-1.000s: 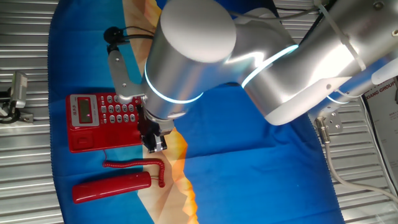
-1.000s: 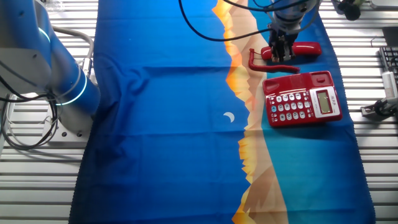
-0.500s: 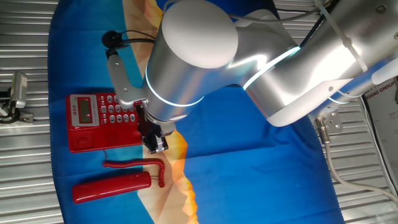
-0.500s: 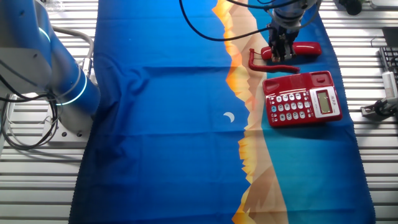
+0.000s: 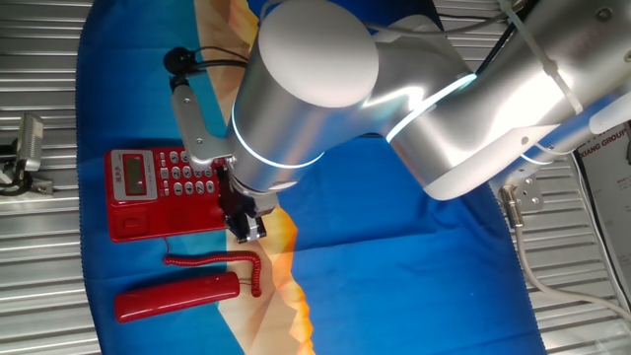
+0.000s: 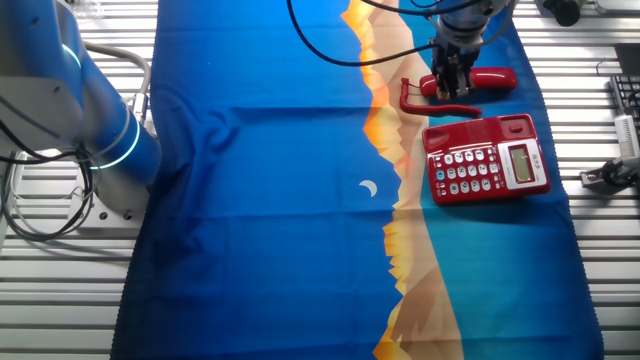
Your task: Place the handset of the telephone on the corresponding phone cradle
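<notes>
The red handset (image 5: 177, 296) lies on the blue cloth in front of the telephone (image 5: 163, 192), apart from it, with its red coiled cord (image 5: 212, 261) between them. The phone cradle (image 5: 163, 223) is the plain red strip on the base's near side and nothing lies in it. My gripper (image 5: 246, 229) hangs above the cloth beside the base's right corner, above the cord's end, holding nothing, its fingers slightly apart. In the other fixed view the gripper (image 6: 450, 86) overlaps the handset (image 6: 492, 79), with the telephone (image 6: 487, 160) below it.
The large silver arm fills the upper middle of one fixed view. A metal fixture (image 5: 25, 153) sits left of the cloth on the slatted table. A second arm's base (image 6: 90, 120) stands at the left in the other fixed view. A black cable (image 6: 330, 45) crosses the cloth.
The arm has shifted only very slightly near the phone base. The handset, cord and telephone have not moved.
</notes>
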Available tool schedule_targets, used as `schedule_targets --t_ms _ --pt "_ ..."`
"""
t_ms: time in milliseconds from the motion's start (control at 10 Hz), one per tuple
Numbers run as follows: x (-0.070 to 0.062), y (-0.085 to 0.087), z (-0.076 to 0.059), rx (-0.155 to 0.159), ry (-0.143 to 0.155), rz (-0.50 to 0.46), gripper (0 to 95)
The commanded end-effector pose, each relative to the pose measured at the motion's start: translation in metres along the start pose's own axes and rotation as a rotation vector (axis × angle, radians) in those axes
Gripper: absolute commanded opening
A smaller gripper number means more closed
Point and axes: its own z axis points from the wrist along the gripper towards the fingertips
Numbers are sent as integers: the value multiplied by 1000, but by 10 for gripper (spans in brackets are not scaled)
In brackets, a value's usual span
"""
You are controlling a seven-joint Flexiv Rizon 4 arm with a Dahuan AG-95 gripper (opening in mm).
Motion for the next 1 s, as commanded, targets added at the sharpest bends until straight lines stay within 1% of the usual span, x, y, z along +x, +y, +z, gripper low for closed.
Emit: schedule_targets --t_ms 100,400,1000 --pt "0 0 0 -2 0 1 0" --pt "0 0 0 -2 5 12 0" --pt "-2 1 0 -9 2 16 0"
